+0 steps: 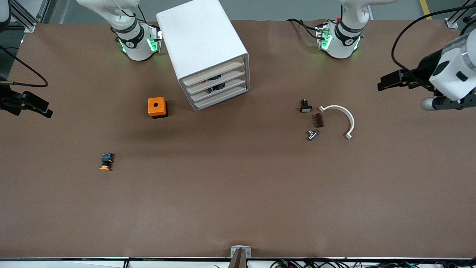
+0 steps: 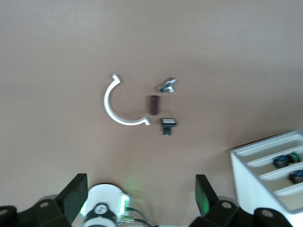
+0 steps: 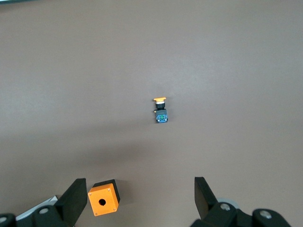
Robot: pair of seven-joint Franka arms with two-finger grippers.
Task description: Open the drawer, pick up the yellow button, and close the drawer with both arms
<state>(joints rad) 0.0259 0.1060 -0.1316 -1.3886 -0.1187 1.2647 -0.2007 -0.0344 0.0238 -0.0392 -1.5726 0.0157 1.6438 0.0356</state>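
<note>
Front view: we see the button [image 1: 106,162] lying at lower left on the table [image 1: 238,208], the top drawer [image 1: 212,75] shut. Our left gripper [image 1: 386,82] at right edge and right gripper [image 1: 37,108] at left edge both gape empty.

Each arm is built of large white rounded housings. The right arm's base [image 1: 135,41] and the left arm's base [image 1: 340,39], either side of the cabinet [image 1: 204,48], both carry a black band with a small round marking and glowing green indicator lights. Black cables run to a small connector block at the left arm's base. The left arm's wrist [image 1: 452,74] is white with black circular caps and a grey cylindrical end. The left gripper [image 2: 142,198] and right gripper [image 3: 137,198] are black, with flat angular fingers [image 2: 75,194] and silver screws in the bodies.
</note>
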